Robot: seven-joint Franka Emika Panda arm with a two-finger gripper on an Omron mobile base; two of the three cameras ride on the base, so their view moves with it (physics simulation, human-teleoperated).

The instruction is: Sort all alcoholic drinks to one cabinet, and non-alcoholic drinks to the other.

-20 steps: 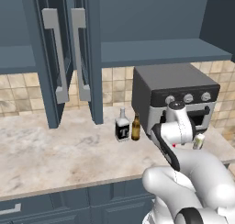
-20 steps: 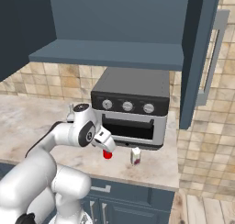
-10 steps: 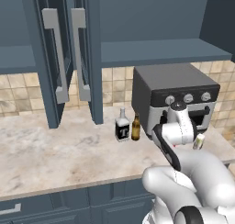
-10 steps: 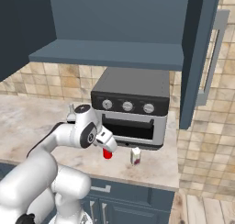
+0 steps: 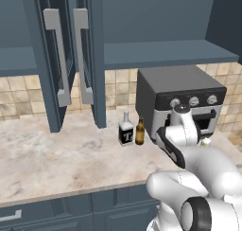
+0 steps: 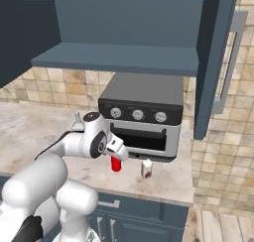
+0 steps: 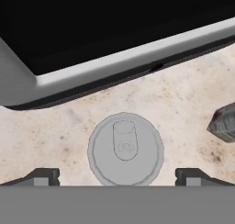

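Directly over red can point(image 7: 125, 148), my claw point(image 7: 117, 176) spread wide, nothing gripped.
Can stands upright on the counter point(image 7: 183, 103), long axis vertical, lid and pull-tab facing my hand camera, low center of frame, below the toaster oven point(image 7: 55, 76) front. Right base view: red can point(image 6: 116, 164) mid-frame, cream-white carton point(image 6: 146, 168) upright just right. Left base view center: liquor bottle point(image 5: 125, 131) and beer bottle point(image 5: 140, 132) upright, necks up.
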